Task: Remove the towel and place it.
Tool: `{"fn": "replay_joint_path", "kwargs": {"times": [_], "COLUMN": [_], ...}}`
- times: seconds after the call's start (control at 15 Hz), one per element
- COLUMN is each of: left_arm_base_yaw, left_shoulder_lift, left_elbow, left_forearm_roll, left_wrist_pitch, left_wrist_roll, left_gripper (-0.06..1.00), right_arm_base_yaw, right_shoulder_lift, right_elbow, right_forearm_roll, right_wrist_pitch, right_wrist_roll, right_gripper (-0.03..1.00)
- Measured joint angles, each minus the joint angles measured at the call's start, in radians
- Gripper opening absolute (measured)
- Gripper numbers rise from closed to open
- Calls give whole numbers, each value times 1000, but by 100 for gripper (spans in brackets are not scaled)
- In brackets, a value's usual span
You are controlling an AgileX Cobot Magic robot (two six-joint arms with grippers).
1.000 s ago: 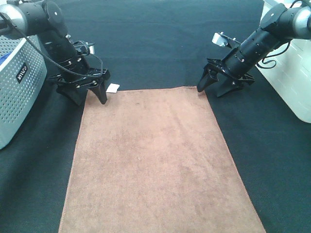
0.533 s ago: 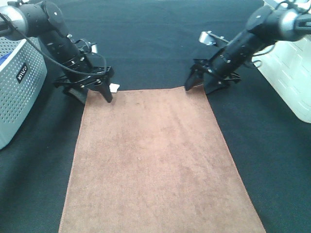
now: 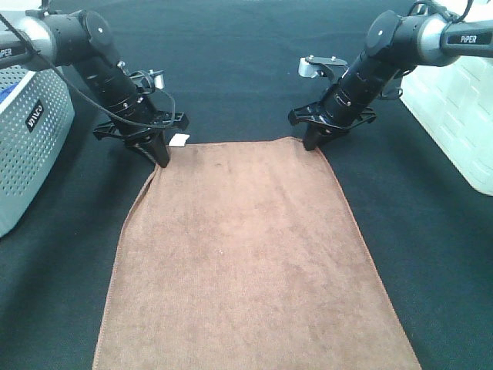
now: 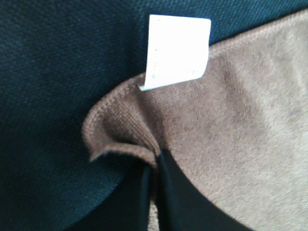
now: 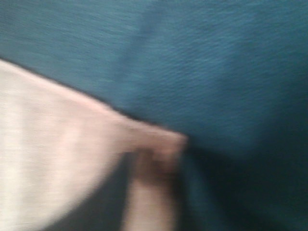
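Left gripper (image 3: 160, 156) pinches the towel (image 3: 246, 254) corner at 10 o'clock beside its white tag (image 3: 179, 139); right gripper (image 3: 311, 142) pinches the 2 o'clock corner

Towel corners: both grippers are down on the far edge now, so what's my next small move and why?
Probably raise both arms together a little. The left gripper is shut on the towel corner beside the white tag, the cloth bunched at its tips. The right gripper sits at the other far corner, and its blurred wrist view suggests a pinch too. A small lift would confirm both holds.
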State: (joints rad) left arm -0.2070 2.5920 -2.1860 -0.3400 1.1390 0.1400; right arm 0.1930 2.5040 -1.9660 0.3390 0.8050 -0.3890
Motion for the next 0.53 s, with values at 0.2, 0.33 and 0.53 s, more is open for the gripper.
{"fn": "replay_joint_path", "kwargs": {"times": [0.2, 0.33, 0.53], "left_arm_base_yaw": [-6, -9, -9], "left_shoulder_lift": [-1, 3, 14], "left_elbow": [-6, -40, -161], "left_forearm_roll": [24, 66, 138], "left_wrist_pitch": [-3, -10, -118], "left_wrist_roll": [20, 23, 25], "left_gripper": [1, 1, 1], "right_arm_base_yaw": [0, 2, 8], "right_shoulder_lift": [1, -1, 13], "right_elbow": [0, -11, -155], "right_forearm_roll": [-3, -17, -82], "right_wrist_pitch": [-9, -15, -92], "right_wrist_roll": [5, 6, 13], "right_gripper": [0, 0, 0]}}
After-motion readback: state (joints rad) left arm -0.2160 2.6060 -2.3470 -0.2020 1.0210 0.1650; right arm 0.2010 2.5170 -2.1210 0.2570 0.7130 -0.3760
